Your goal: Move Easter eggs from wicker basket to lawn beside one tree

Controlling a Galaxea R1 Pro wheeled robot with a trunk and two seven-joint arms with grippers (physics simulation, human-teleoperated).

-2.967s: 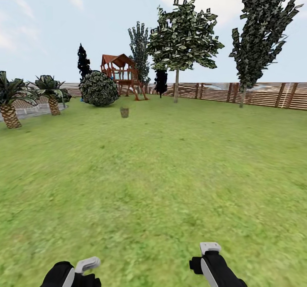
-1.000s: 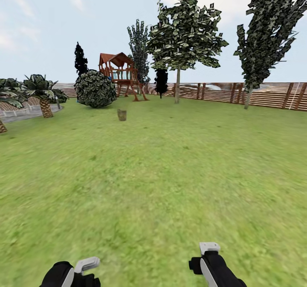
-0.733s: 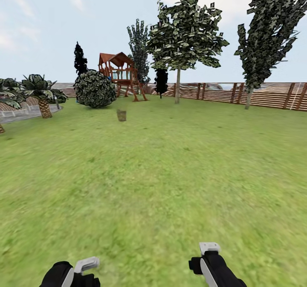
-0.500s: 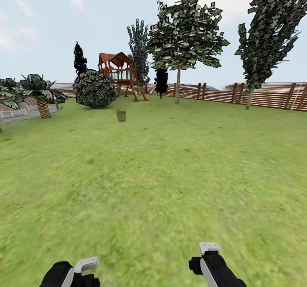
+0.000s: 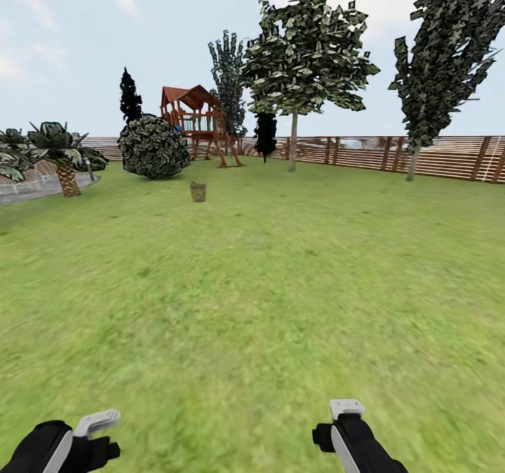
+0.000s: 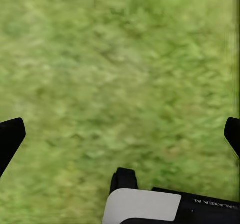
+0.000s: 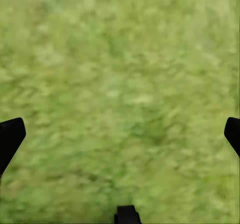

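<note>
Head view: wicker basket [image 5: 198, 191] sits far off on the lawn [image 5: 266, 283], upright, left of centre, in front of the round dark bush [image 5: 153, 147] and well apart from both arms – too small to tell what's inside it, eggs not discernible. Behind the basket is the wooden playhouse [image 5: 198, 123], with the brown slatted fence [image 5: 393, 154] running along the back edge of the grass. A tree [image 5: 303, 52] with a pale trunk stands right of the playhouse near the fence, another tall one [image 5: 443, 45] further right, also by the fence. Palms [image 5: 62, 151] at the far left beside a grey paved strip. Left gripper [image 5: 90, 436] at the bottom left edge, right gripper [image 5: 345, 424] at the bottom right, both low over bare grass, well apart from each other. Left wrist view: the two black fingertips [image 6: 10, 136] sit at opposite edges, spread wide, only blurred grass between them. Right wrist view: same – fingertips [image 7: 10, 134] wide apart, nothing held, grass below
</note>
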